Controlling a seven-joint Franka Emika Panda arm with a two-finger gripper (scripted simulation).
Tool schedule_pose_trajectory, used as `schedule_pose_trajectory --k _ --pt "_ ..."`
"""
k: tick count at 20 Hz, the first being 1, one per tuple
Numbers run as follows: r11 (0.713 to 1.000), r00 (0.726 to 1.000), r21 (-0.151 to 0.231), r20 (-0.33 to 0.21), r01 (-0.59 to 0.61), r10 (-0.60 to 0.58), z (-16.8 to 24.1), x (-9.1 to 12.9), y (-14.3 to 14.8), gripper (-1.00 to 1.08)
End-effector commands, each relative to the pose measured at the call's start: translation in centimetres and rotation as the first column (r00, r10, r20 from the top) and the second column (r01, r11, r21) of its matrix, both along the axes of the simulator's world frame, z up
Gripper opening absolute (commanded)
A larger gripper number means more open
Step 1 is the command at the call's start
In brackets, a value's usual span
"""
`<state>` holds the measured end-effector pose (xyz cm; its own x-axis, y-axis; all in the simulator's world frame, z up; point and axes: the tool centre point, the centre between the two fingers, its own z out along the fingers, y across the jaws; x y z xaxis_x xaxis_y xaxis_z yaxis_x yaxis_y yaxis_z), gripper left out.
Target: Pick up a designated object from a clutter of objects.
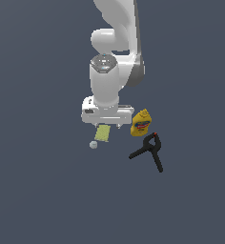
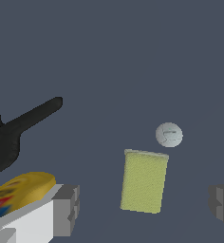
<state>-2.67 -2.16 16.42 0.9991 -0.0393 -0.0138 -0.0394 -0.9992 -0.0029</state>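
The pale yellow-green block (image 1: 103,133) lies flat on the grey floor just under my gripper's hand; in the wrist view the block (image 2: 143,182) sits between my two spread fingers. My gripper (image 2: 144,206) is open and empty above it, with one grey fingertip (image 2: 66,209) on one side and the other at the frame's edge. In the exterior view the fingers are mostly hidden behind the white hand (image 1: 106,114). The tiny whitish ball (image 1: 93,144) lies close beside the block and also shows in the wrist view (image 2: 169,135).
The yellow mustard bottle (image 1: 141,123) with a red-blue label lies to the exterior view's right of the block; it also shows in the wrist view (image 2: 20,191). The black spring clamp (image 1: 149,151) lies beyond it, also seen in the wrist view (image 2: 19,130).
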Motion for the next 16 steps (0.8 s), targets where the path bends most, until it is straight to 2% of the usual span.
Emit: schedule_pose_trajectory --k 1,8,16 --pt "1.000 1.000 0.001 0.003 0.015 -0.015 -2.1 -0.9 -0.7 1.00" --pt "0.999 0.999 0.001 0.009 0.054 -0.054 -7.0 -3.8 -2.3 1.00" --pt "0.997 0.997 -0.002 0.013 0.079 -0.079 -9.8 -6.0 -3.3 1.00"
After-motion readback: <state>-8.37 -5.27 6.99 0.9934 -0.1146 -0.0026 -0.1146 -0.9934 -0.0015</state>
